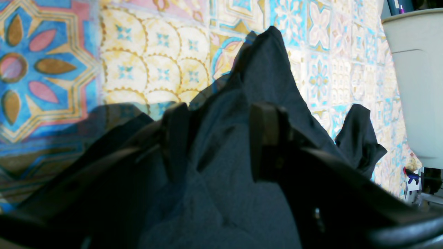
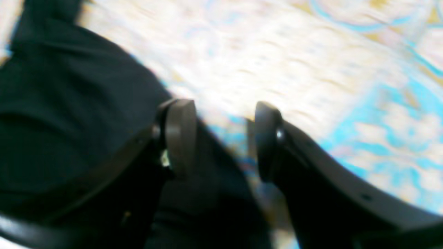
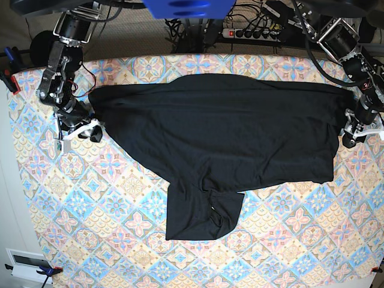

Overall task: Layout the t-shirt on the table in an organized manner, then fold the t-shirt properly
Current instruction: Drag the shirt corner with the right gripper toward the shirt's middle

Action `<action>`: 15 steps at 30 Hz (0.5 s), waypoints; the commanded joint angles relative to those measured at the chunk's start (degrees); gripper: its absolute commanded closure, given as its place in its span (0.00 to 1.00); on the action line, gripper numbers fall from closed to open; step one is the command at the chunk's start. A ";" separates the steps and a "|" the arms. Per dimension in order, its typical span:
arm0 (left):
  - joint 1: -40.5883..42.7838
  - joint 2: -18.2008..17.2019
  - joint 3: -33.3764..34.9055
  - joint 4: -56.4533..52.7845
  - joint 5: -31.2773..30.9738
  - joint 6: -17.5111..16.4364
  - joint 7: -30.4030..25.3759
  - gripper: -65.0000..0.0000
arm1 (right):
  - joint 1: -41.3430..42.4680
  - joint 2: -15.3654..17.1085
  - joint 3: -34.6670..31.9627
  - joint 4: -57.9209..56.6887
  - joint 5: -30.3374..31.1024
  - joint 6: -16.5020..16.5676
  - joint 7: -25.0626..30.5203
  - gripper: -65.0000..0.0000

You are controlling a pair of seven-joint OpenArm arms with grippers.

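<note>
The black t-shirt (image 3: 240, 132) lies spread wide across the far half of the table (image 3: 120, 240), with a folded flap hanging toward the front at the middle. At the shirt's left end my right gripper (image 3: 93, 131) is raised over the cloth. The right wrist view shows the right gripper (image 2: 222, 105) open, with the shirt's edge (image 2: 69, 103) by its left finger. My left gripper (image 3: 351, 137) is at the shirt's right end. In the left wrist view the left gripper (image 1: 221, 110) is open, and bunched t-shirt fabric (image 1: 266, 69) rises between and beyond its fingers.
A beige bin (image 1: 415, 86) stands past the table's edge in the left wrist view. Cables and a power strip (image 3: 252, 31) lie behind the table. Clamps (image 3: 9, 81) hold the tablecloth at its left edge.
</note>
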 commanded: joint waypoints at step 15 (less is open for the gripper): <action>-1.11 -0.03 1.08 1.15 -0.78 -0.21 -0.91 0.56 | 0.78 1.01 -12.55 0.93 -7.06 0.39 1.03 0.59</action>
